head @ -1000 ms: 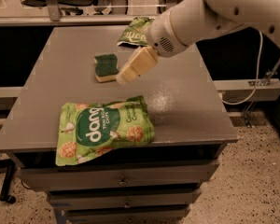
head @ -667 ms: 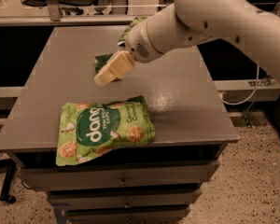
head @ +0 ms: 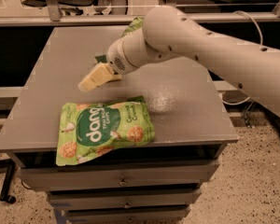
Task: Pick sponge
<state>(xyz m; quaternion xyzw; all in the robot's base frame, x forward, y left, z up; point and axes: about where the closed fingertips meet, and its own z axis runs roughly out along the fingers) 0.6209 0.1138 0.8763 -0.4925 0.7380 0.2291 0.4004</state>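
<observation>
The sponge [head: 101,58] lies on the grey tabletop [head: 186,101] toward the back middle. Only a dark green corner of it shows, just left of the arm's wrist, and a bit of its yellow edge; the rest is hidden behind the wrist and gripper. My gripper [head: 87,83], pale yellow and blocky, points down and to the left. It hangs low over the table just in front and left of the sponge's visible corner. I cannot tell whether it touches the sponge.
A large green "dang" snack bag [head: 102,129] lies flat at the table's front left, near the front edge. A second green pouch [head: 133,25] shows at the back behind the arm. The table stands on drawers [head: 121,181].
The arm has swung left and toward the front. The gripper moved from right of the sponge to over and past it, so the sponge is now mostly covered.
</observation>
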